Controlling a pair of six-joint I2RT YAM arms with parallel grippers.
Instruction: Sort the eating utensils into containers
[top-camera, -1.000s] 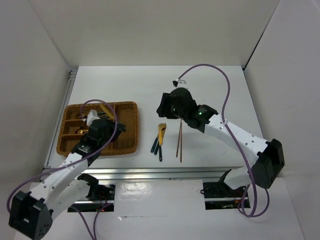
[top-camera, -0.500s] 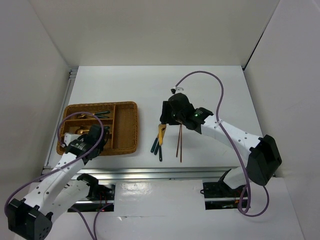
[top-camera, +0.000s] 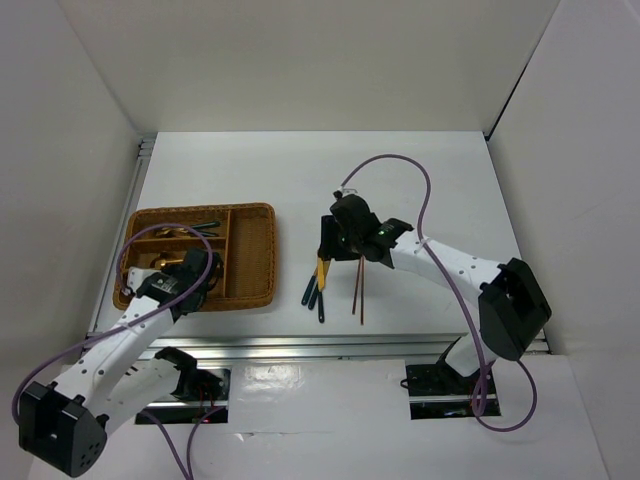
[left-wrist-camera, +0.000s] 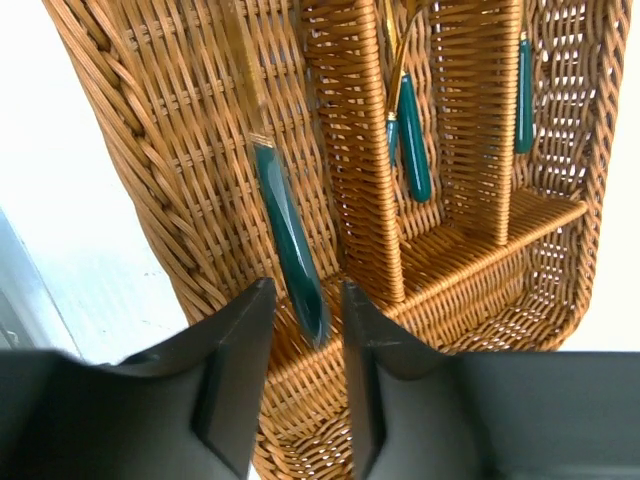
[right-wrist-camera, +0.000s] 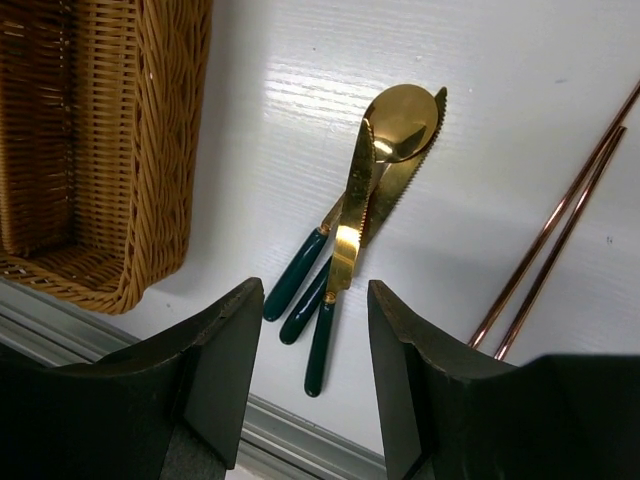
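Table (top-camera: 420, 180) first: white, mostly bare. The wicker tray (top-camera: 250, 209) sits at about 9 o'clock from its centre, w/ several teal-handled pieces (left-wrist-camera: 410, 140) already lying in its compartments, so I'd judge the sort about halfway. Left gripper (left-wrist-camera: 305, 300) hangs low over the tray's near end. Its jaws are apart w/ the handle tip of a gold-bladed knife (left-wrist-camera: 290, 240) between them. Tray weave shows either side of the handle, so it's not clamped, and the knife lies along an outer compartment, blade pointing to 12 o'clock in the wrist view. Right gripper (right-wrist-camera: 312, 290) hovers over the loose pile at approx 6 o'clock from table centre, jaws apart and nothing in them. It isn't touching anything. What's left out on the table: two reddish chopsticks (right-wrist-camera: 560, 230) side by side, just at 3 o'clock of the pile. Then there are three stacked pieces, namely a spoon (right-wrist-camera: 400, 120), a serrated knife (right-wrist-camera: 420, 150) under it, and a third piece (right-wrist-camera: 350, 220) laid across the top, head not clear. Their handles fan toward 7 o'clock. So by my count five items remain to sort, and the pile looks like the next pick, fiddly since they overlap.
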